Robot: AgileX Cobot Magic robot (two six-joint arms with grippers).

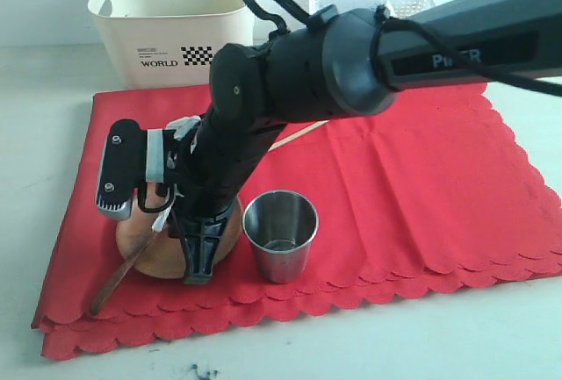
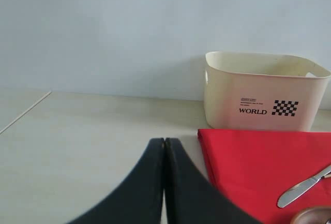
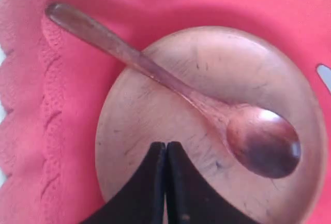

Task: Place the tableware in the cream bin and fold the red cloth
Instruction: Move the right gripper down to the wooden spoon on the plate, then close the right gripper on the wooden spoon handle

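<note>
The red cloth (image 1: 395,178) lies spread on the table. Near its front left sits the round wooden plate (image 3: 170,120), with the wooden spoon (image 3: 155,74) lying across it and the handle reaching out over the cloth. My right gripper (image 3: 166,145) points down at a slant over the plate, shut and holding nothing; the exterior view shows the right gripper (image 1: 198,273) at the plate's (image 1: 154,253) front rim. A steel cup (image 1: 281,231) stands upright just right of the plate. The cream bin (image 1: 171,25) stands behind the cloth. My left gripper (image 2: 164,142) is shut and empty over bare table, left of the cloth (image 2: 258,172). The knife (image 2: 302,187) lies on the cloth.
A white lattice basket (image 1: 369,1) stands behind the cloth, right of the cream bin. A thin pale chopstick (image 1: 299,135) shows from behind the right arm. The right arm crosses the whole scene from the right and hides the cloth's middle left.
</note>
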